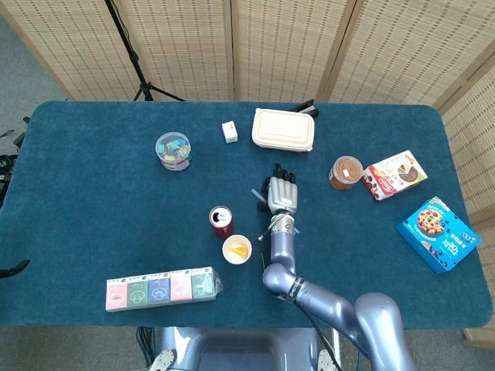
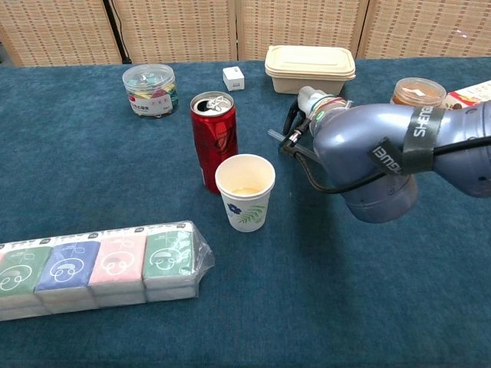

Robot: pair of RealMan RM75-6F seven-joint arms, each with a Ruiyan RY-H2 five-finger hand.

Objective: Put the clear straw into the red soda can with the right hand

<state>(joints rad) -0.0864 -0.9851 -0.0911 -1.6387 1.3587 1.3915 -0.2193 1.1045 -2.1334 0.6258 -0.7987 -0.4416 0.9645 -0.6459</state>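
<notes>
The red soda can (image 1: 221,222) stands open-topped at the table's middle, also seen in the chest view (image 2: 215,142). My right hand (image 1: 281,192) lies to the right of the can, fingers pointing away from me. It holds the clear straw (image 1: 254,195), whose short end sticks out on the can's side of the hand. In the chest view the straw's tip (image 2: 272,136) shows above the cloth, apart from the can, while my forearm hides most of the hand. The left hand just shows at the head view's left edge.
A paper cup (image 2: 245,192) stands right in front of the can. A beige lunch box (image 1: 284,129), small white box (image 1: 229,131) and clip jar (image 1: 172,150) sit at the back. Tissue packs (image 1: 160,287) lie front left; a brown jar (image 1: 346,171) and cookie boxes (image 1: 437,233) right.
</notes>
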